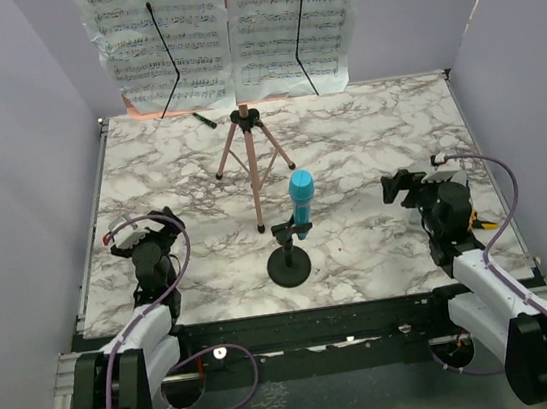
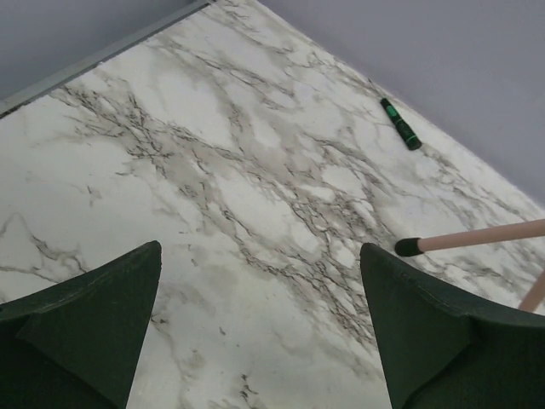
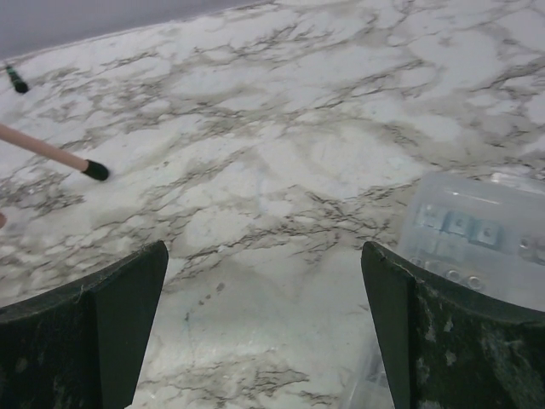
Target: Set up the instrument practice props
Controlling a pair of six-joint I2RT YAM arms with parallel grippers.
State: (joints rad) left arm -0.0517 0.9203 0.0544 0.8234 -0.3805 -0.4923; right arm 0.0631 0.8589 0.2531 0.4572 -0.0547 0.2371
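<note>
The pink music stand (image 1: 253, 172) is upright on its tripod legs at the back of the marble table (image 1: 365, 132). Two white sheet-music pages (image 1: 166, 37) rest on it under black wire clips. In front of it, the bright blue microphone (image 1: 301, 199) sits tilted in the black round-based mic stand (image 1: 289, 266). My left gripper (image 1: 162, 222) (image 2: 260, 249) hovers open over bare marble at the near left. My right gripper (image 1: 398, 186) (image 3: 263, 248) is open at the near right, nothing between its fingers. One pink tripod leg (image 2: 485, 237) (image 3: 43, 149) shows in each wrist view.
A small black-green stick (image 1: 204, 120) (image 2: 400, 123) lies by the back wall, left of the stand. A clear plastic piece (image 3: 473, 234) sits beside my right finger. Grey walls enclose the table on three sides.
</note>
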